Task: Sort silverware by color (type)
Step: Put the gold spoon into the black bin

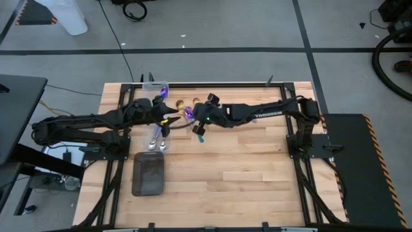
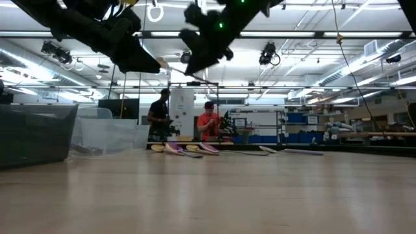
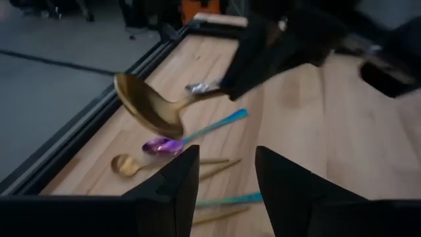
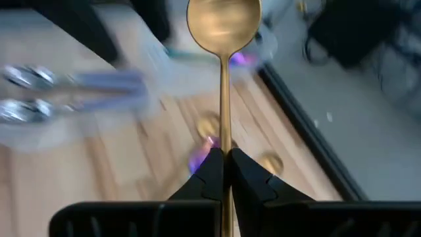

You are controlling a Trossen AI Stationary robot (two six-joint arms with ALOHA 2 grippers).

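table (image 1: 257, 180): wooden, carrying a dark tray (image 1: 147, 174) near the front left, a clear bin (image 1: 154, 89) at the back edge, and the loose spoons to the right of the bin.
right end effector (image 4: 224, 161): closed tight on the handle of a gold spoon (image 4: 223, 26), held up off the table over the loose pile, near the back edge and left of the middle.
left end effector (image 3: 223, 178): partly open, holding nothing, hovering just beside the right one above the spoons.
gold spoon, axis: its long axis runs straight out from the right fingers, bowl at the far end, concave face towards the wrist camera; in the left wrist view the bowl tips down towards the table.
loose pile: a purple spoon with a teal handle (image 3: 191, 137) and another gold spoon (image 3: 128, 164) lie flat beneath, handles roughly parallel.
silver spoons (image 1: 156, 142): lying together near the tray's back end, well apart from the pile.
doing it well: carry the spoon level, keep the grip firm on the slim handle, clear the left arm, and lower the bowl first so it does not bounce among other colours.
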